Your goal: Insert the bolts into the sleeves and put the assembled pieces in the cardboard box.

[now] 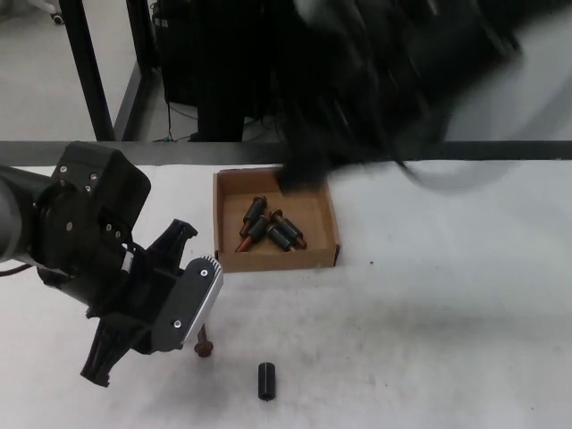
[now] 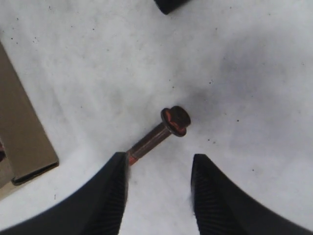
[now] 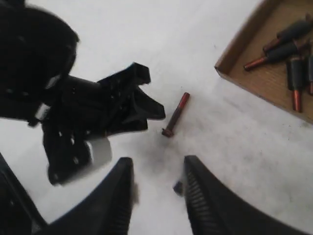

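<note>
A rusty bolt (image 2: pixel 166 129) lies flat on the white bench, its head pointing away from my left gripper (image 2: pixel 159 161). That gripper is open just above the bench, and one fingertip (image 2: pixel 120 169) is almost at the bolt's threaded end. A black sleeve (image 1: pixel 266 380) lies near the front edge, a short way from the bolt (image 1: pixel 204 344). My right gripper (image 3: pixel 156 164) is open and empty, high above the bolt (image 3: pixel 176 115) and facing the left gripper (image 3: pixel 149 93). The cardboard box (image 1: pixel 231 210) holds several assembled pieces (image 1: pixel 268 228).
The right arm (image 1: pixel 357 80) hangs as a dark blur over the box's back edge. The left arm (image 1: pixel 80 223) covers the bench's left side. A box corner (image 2: pixel 22 142) sits close beside the left gripper. White bench stretches right of the box.
</note>
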